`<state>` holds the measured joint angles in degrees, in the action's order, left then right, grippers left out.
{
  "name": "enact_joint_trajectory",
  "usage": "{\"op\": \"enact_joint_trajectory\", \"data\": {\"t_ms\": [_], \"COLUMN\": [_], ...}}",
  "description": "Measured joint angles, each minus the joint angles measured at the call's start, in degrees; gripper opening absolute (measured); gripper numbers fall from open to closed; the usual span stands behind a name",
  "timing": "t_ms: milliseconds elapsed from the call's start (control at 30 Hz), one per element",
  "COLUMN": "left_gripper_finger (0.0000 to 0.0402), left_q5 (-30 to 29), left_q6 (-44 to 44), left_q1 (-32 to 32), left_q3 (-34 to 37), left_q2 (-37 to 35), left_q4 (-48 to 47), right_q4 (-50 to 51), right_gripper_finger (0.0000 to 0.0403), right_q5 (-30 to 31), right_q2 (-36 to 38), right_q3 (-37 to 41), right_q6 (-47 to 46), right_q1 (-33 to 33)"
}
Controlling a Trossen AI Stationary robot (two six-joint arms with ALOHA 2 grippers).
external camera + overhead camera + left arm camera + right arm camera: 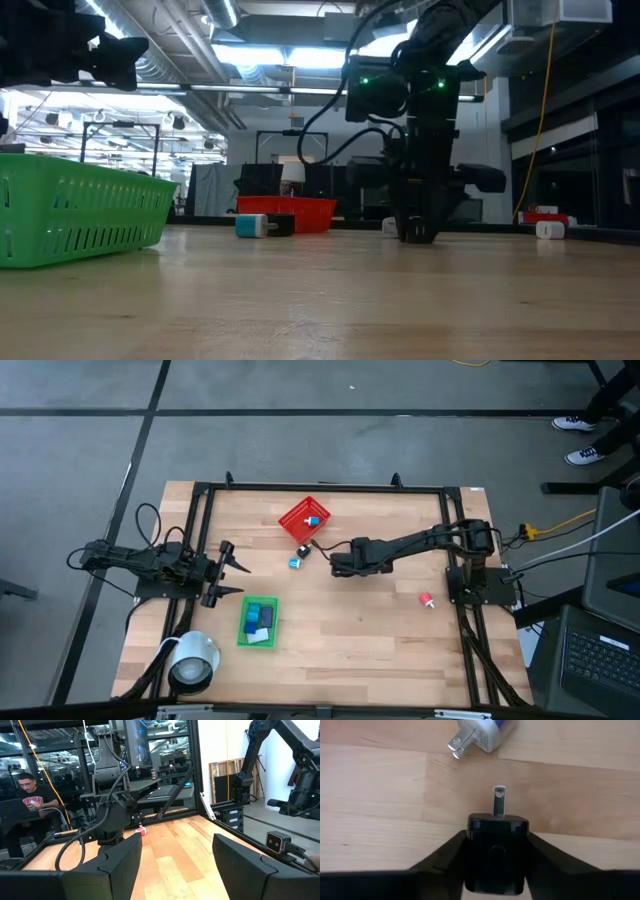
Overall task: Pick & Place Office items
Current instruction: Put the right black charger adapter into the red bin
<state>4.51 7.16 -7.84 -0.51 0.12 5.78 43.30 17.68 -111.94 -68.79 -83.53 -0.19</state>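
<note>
A black plug adapter (496, 847) fills the lower centre of the right wrist view, its metal prong pointing up-frame, pinched between the right gripper (336, 561)'s jaws on the bench (360, 630). A white-and-blue plug (482, 732) lies at the upper centre. In the high view the left gripper (232, 580), centre-left, hangs with jaws spread and empty.

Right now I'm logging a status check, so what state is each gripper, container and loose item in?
Right gripper: shut on black plug adapter, low at the wooden table.
Left gripper: open, empty, waiting at the table's left side.
White-and-blue plug adapter: lying loose on the table.
Red mesh basket: upright, holding a blue piece.
Green plastic tray: upright, holding blue and white pieces.
Pink-red bit: loose, alone near the right edge.
</note>
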Motion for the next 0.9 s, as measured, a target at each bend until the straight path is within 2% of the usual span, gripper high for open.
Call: {"op": "enact_joint_trajectory", "data": {"t_ms": [33,200,367,533,767,900], "left_gripper_finger": [0.0239,0.0239,0.0239,0.0239,0.0239,0.0239], "left_q5": [0.0,0.0,0.0,0.0,0.0,0.0], "left_q6": [0.0,0.0,0.0,0.0,0.0,0.0], "left_q1": [0.0,0.0,0.0,0.0,0.0,0.0], "left_q3": [0.0,0.0,0.0,0.0,0.0,0.0], "left_q2": [0.0,0.0,0.0,0.0,0.0,0.0], "left_q4": [0.0,0.0,0.0,0.0,0.0,0.0], "right_q4": [-0.2,-2.8,-4.1,-9.8,-13.0,-17.0], "right_gripper_finger": [0.0143,0.0147,0.0147,0.0147,0.0147,0.0147], "right_q5": [0.3,3.0,5.9,8.8,10.5,7.3], "right_q2": [0.0,-0.1,-0.1,0.1,0.1,-1.5], "right_q3": [0.0,-1.3,-8.5,-17.0,-23.6,-23.6], "right_q6": [0.2,1.8,7.5,18.3,29.4,32.8], "right_q1": [0.0,0.4,1.6,1.3,-3.4,-7.6]}}
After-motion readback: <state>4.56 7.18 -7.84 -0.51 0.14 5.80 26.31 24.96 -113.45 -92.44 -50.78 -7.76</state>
